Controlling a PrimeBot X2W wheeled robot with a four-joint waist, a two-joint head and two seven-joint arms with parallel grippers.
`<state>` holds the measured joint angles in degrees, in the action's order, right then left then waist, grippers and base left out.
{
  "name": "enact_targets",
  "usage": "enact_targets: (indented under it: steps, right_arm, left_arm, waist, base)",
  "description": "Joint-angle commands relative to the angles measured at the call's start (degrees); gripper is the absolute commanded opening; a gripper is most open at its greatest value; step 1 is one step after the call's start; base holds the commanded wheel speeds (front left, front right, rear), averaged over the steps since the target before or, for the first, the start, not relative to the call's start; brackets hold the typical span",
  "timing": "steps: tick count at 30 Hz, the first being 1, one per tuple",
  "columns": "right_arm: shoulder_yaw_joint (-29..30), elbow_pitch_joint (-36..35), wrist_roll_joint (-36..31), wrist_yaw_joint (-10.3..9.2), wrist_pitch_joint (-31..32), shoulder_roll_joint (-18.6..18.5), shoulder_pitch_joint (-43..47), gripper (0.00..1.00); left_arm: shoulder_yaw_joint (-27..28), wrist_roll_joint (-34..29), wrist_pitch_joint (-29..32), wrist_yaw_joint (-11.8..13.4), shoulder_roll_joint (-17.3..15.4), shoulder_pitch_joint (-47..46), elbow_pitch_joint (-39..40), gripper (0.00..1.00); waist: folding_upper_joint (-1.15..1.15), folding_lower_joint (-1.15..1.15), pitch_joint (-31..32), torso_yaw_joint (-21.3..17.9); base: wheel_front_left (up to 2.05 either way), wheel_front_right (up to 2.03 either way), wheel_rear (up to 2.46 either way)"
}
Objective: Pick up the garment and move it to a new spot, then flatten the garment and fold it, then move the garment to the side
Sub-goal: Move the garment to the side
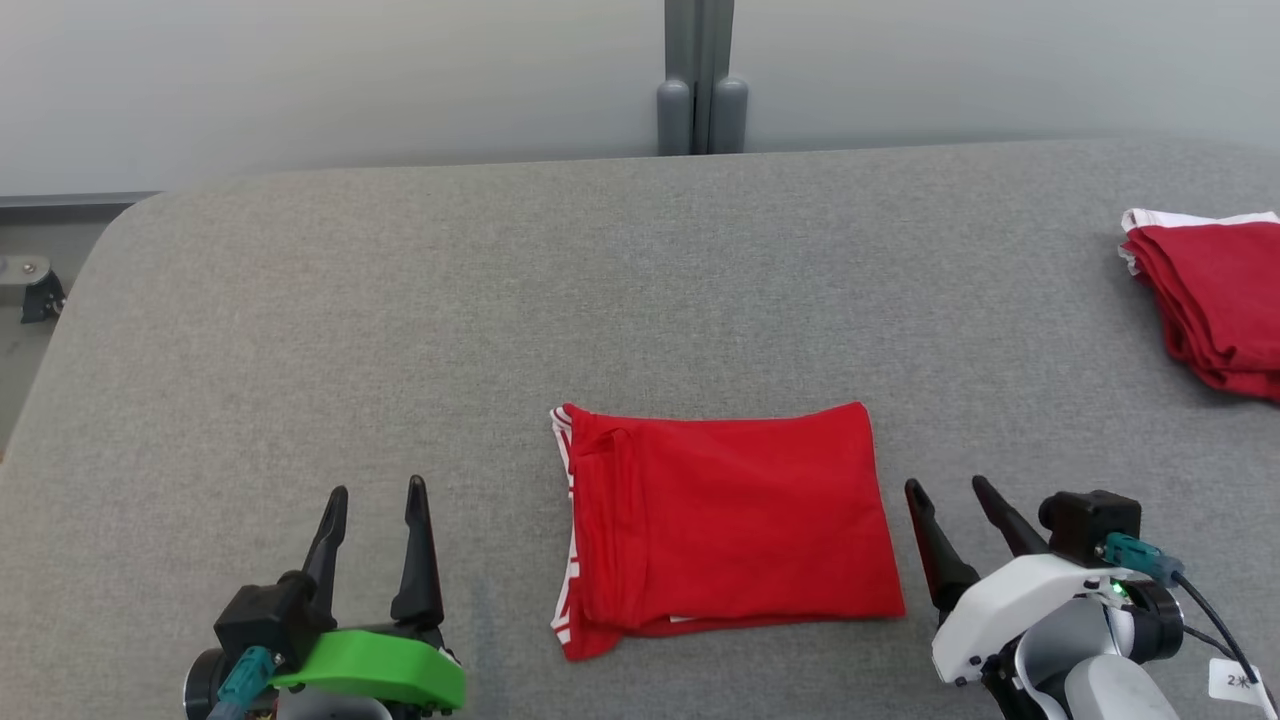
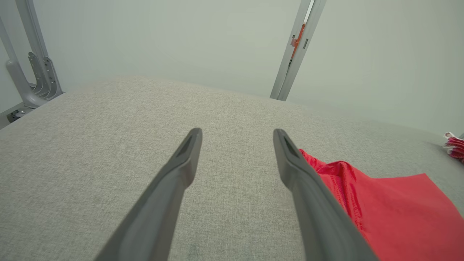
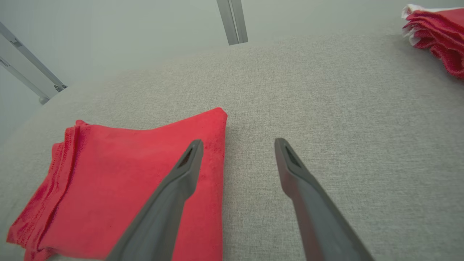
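far right: stacked red garments (image 1: 1215, 300)

grey padded table (image 1: 400, 300) mostly bare: whole left half & far strip open for passing. only low obstacle mid-front is the folded red garment (image 1: 730, 520), lying flat btwn the two grippers. left gripper (image 1: 378, 487), fingers spread, has bare surface ahead & a free lane btwn it & the garment's left edge. right gripper (image 1: 946, 483), fingers spread too, sits just beside the garment's right edge; in right wrist view one finger overlaps that edge, the other is over bare table. stack of red garments (image 1: 1215, 300) blocks far right edge; wide gap btwn stack & folded piece. grey posts (image 1: 700, 80) stand behind far edge, off the table.
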<state>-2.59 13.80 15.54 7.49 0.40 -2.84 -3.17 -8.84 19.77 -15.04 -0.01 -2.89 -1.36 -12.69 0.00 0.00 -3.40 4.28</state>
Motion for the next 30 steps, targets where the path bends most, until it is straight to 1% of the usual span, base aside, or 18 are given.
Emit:
enact_targets:
  steps: [1, 5, 9, 12, 15, 19, 20, 21, 22, 23, 26, 30]
  right_arm:
    - [0.0, -0.2, 0.4, -0.01, 1.9, -0.1, -0.3, 1.0]
    - [-0.3, 0.3, 1.0, -0.01, 8.1, -0.7, -1.9, 1.0]
    - [-1.5, 2.4, 3.2, -0.01, 12.2, -1.7, -3.7, 1.0]
    - [-1.5, 4.8, 4.0, -0.01, 13.8, -2.8, -5.2, 1.0]
    - [-1.4, 7.9, 4.4, -0.01, 14.4, -2.9, -6.3, 1.0]
    - [-1.5, 11.4, 4.7, -0.01, 14.1, -2.8, -7.9, 1.0]
    - [-1.6, 12.1, 4.9, -0.01, 13.8, -2.8, -8.1, 0.82]
    - [-1.8, 12.8, 5.1, -0.01, 13.6, -2.7, -8.4, 0.44]
    - [-2.1, 13.3, 5.2, -0.01, 13.2, -2.6, -8.8, 0.31]
    - [-2.4, 13.8, 5.4, -0.02, 12.8, -2.6, -9.1, 0.0]
    - [-3.0, 14.6, 5.7, -0.08, 10.9, -3.0, -10.2, 0.0]
    - [-3.4, 14.6, 5.5, -0.09, 8.0, -3.6, -12.0, 0.0]
  left_arm:
    - [0.4, -0.6, -0.2, 0.1, -0.1, -0.4, 0.4, 1.0]
    - [0.6, -0.8, -0.1, 0.5, -0.1, -0.8, 1.2, 1.0]
    - [0.6, -0.6, -0.1, 0.6, -0.1, -1.1, 1.6, 1.0]
    - [0.3, -0.4, -0.1, 0.6, -0.1, -1.1, 1.6, 1.0]
    - [0.2, 0.0, -0.1, 0.9, -0.1, -1.1, 1.8, 1.0]
    - [0.2, 0.1, -0.1, 1.0, -0.1, -1.0, 1.9, 1.0]
    - [0.2, 0.0, -0.1, 1.1, -0.1, -1.0, 1.9, 1.0]
    - [0.2, 0.0, -0.1, 1.0, -0.1, -1.1, 1.9, 1.0]
    - [0.2, -0.2, -0.1, 1.0, -0.1, -1.0, 1.9, 1.0]
    - [0.2, -0.4, -0.1, 1.0, -0.1, -1.0, 2.0, 1.0]
    - [0.3, -0.9, -0.1, 0.8, -0.1, -0.7, 2.2, 1.0]
    - [0.7, -0.9, -0.1, 0.7, -0.1, -0.5, 3.0, 1.0]
  waist:
    - [0.0, 0.0, -0.6, 0.7]
    - [0.0, 0.0, -1.6, 2.5]
    - [0.0, 0.0, -2.4, 4.6]
    - [0.0, 0.0, -2.9, 6.1]
    - [0.0, 0.0, -3.2, 7.3]
    - [0.0, 0.0, -3.5, 7.9]
    - [0.0, 0.0, -3.6, 8.0]
    - [0.0, 0.0, -3.6, 7.9]
    - [0.0, 0.0, -3.7, 7.8]
    - [0.0, 0.0, -3.7, 7.5]
    - [0.0, 0.0, -4.0, 6.1]
    - [0.0, 0.0, -4.9, 2.1]
  base:
    - [0.0, 0.0, 0.0]
    - [0.0, 0.0, 0.0]
    - [0.0, 0.0, 0.0]
    - [0.0, 0.0, 0.0]
    - [0.0, 0.0, 0.0]
    - [0.0, 0.0, 0.0]
    - [0.0, 0.0, 0.0]
    - [0.0, 0.0, 0.0]
    - [0.0, 0.0, 0.0]
    - [0.0, 0.0, 0.0]
    - [0.0, 0.0, 0.0]
    - [0.0, 0.0, 0.0]
